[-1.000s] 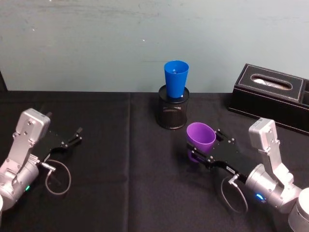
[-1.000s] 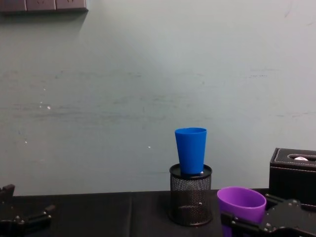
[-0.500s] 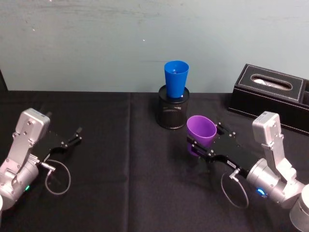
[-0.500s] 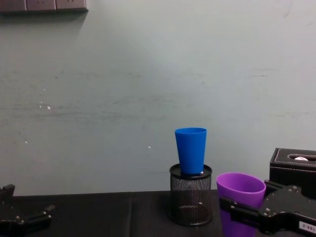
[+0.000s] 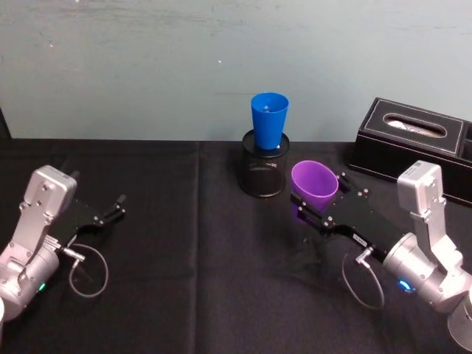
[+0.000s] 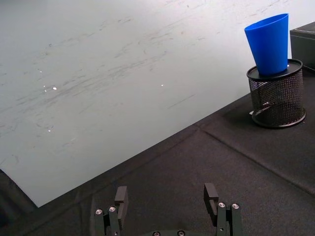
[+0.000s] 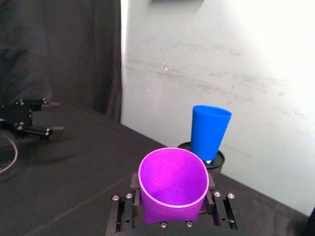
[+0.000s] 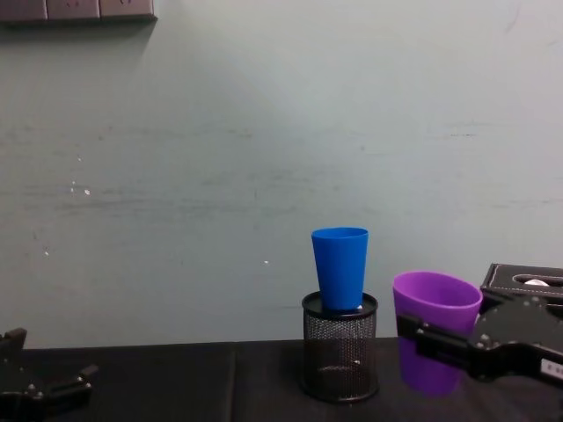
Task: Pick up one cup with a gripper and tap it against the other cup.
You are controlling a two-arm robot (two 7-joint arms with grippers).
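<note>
My right gripper (image 5: 313, 207) (image 8: 431, 338) is shut on the purple cup (image 5: 314, 184) (image 8: 435, 330) (image 7: 173, 185) and holds it upright, lifted off the black table. The cup hangs just right of the blue cup (image 5: 268, 120) (image 8: 340, 267) (image 7: 209, 132), a small gap apart. The blue cup stands upright on a black mesh pen holder (image 5: 263, 173) (image 8: 339, 358). My left gripper (image 5: 116, 207) (image 6: 167, 206) rests open at the table's left, its fingers (image 6: 211, 195) spread with nothing between them.
A black tissue box (image 5: 413, 147) (image 8: 524, 285) sits at the back right, close behind my right arm. A loose cable loop (image 5: 88, 270) lies by my left arm. Black cloth (image 5: 192, 258) covers the table, with a pale wall behind.
My right gripper has raised the purple cup. My left arm has not moved.
</note>
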